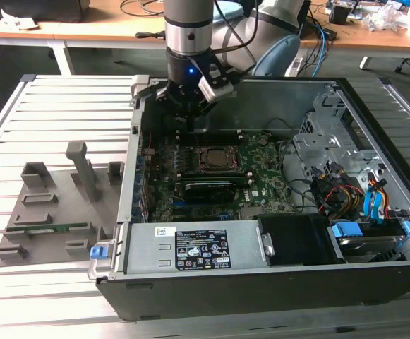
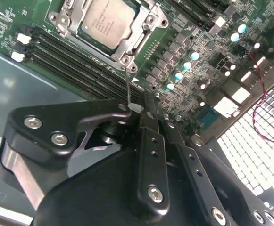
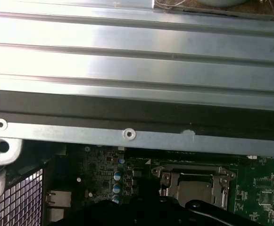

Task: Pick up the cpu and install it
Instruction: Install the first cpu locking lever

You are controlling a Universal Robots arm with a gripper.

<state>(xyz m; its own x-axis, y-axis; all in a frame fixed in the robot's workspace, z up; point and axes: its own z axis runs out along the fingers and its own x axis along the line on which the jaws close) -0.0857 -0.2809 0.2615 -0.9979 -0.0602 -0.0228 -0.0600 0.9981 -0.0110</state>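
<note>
The gripper (image 1: 188, 119) hangs over the open case (image 1: 261, 282) on the slatted bench (image 1: 63, 106), above the rear edge of the motherboard (image 1: 261, 187). In the second wrist view the cpu (image 2: 107, 20) lies seated in its socket frame (image 2: 146, 35), silvery top up, just ahead of the fingers (image 2: 148, 120) and apart from them. The fingers are drawn close together with only a thin gap, and nothing is held between them; a thin wire lever (image 2: 128, 87) of the socket rises right at their tips, though whether it touches them cannot be told. Memory slots (image 2: 56, 54) run alongside the socket, to one side of the fingers. In the first wrist view the socket frame (image 3: 193, 176) with the chip inside sits beneath the case wall (image 3: 127, 134). In the exterior view a grey fixture tray (image 1: 49, 205) carrying a green memory stick (image 1: 46, 228) lies on the bench, well off from the fingers on the exterior view's left.
</note>
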